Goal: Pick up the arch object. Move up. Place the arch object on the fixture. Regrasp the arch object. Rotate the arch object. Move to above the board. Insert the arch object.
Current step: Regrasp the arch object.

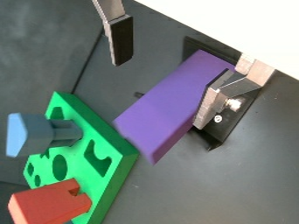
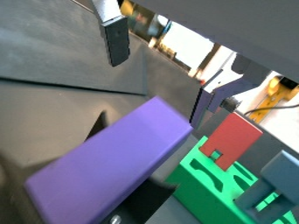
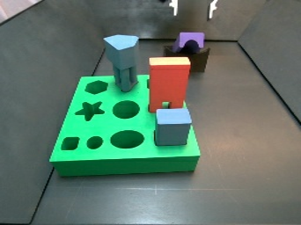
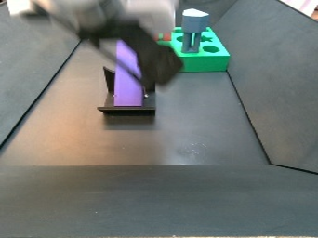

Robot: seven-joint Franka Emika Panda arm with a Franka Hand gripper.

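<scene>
You'll find no readable writing or labels in any view. In a wrist view, the arch object (image 1: 176, 101) is a plain purple block lying on the fixture (image 1: 229, 98), one dark-padded finger (image 1: 119, 37) clear above it. In a side view, the gripper (image 3: 194, 8) hangs above the arch object (image 3: 189, 40), fingers apart and empty, behind the board (image 3: 88, 132). In the other side view, the blurred arm covers the gripper.
</scene>
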